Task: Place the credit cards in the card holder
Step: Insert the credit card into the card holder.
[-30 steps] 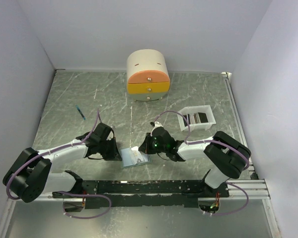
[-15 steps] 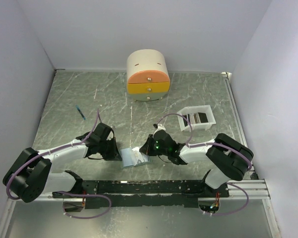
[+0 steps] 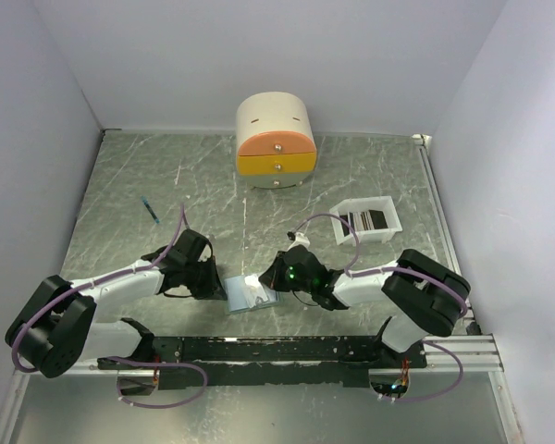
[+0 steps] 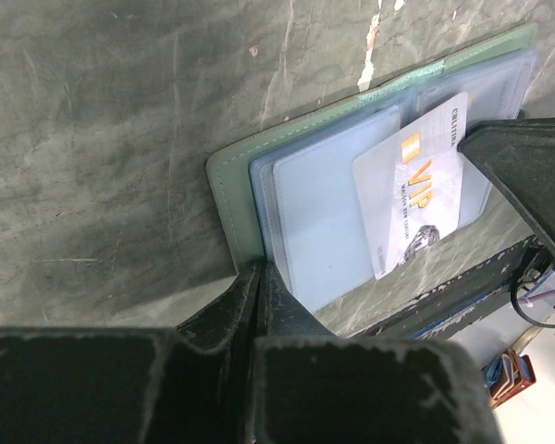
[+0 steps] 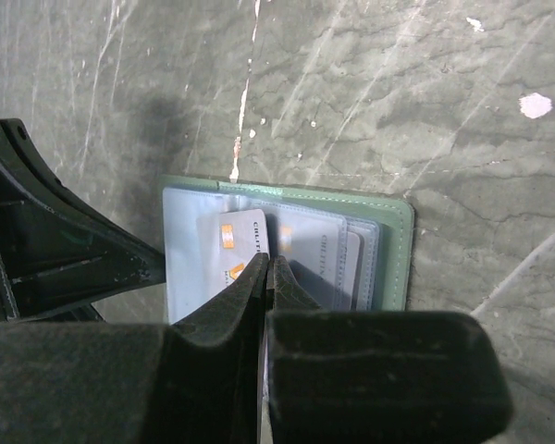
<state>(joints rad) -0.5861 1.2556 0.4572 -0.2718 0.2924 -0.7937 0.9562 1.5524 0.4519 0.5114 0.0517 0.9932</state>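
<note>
Card holder [image 3: 252, 296] lies open flat on the tabletop, close to the near edge at about mid-width, between the two grippers. Blue pockets face up.

Progress, as I read it:
- One pale card [image 5: 340, 264] looks already seated in a pocket on the half nearer the right arm.
- A white VIP card [image 4: 416, 194] lies skewed across the pockets. I can't tell whether its leading edge is in a slot, so I'd call it mid-insertion, not done.
- More credit cards [image 3: 365, 219], dark and striped, are in the white tray [image 3: 361, 237] toward the right edge of the tabletop, well apart from the holder. Count is unreadable.
- So it's early to midway: this card needs seating, then the tray stock needs loading.

Pose:
- Left gripper [image 3: 213, 282]: arm low and stretched toward the holder's left edge. Jaws are closed, apparently clamping the green cover's corner to pin it down.
- Right gripper [image 3: 274, 277]: arm folded in low from the right, wrist angled down over the pockets. Jaws are closed with the tips on the VIP card, which appears nipped by its edge.
- The two grippers sit near each other over the holder, not touching.

Next move probably needs the card squared to the slot before pushing, since skewed it may catch the pocket lip.
</note>
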